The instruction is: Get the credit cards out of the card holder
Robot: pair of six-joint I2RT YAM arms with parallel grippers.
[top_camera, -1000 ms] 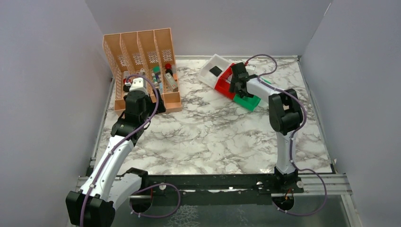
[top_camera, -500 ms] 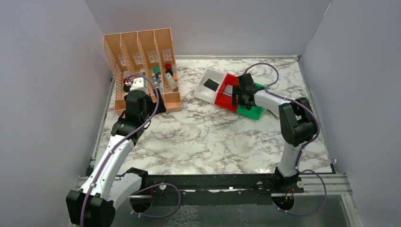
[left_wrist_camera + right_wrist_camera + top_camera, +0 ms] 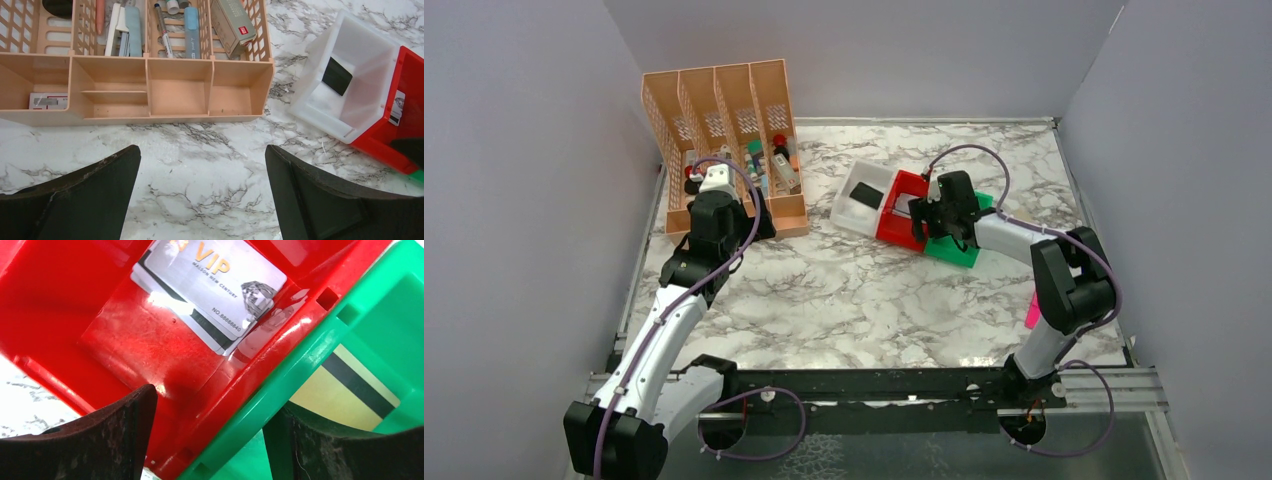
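Black card [image 3: 336, 76] seen in white bin [image 3: 372, 55], silver card [image 3: 215, 285] in red bin [image 3: 100, 315], striped card [image 3: 345, 390] in green bin [image 3: 390, 315], right gripper [image 3: 210, 440] spread apart astride red-green wall [image 3: 280, 365], left gripper [image 3: 200, 200] spread wide

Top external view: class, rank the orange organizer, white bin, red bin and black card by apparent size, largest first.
1. orange organizer
2. white bin and red bin: too alike to rank; the right gripper covers part of the red one.
3. black card
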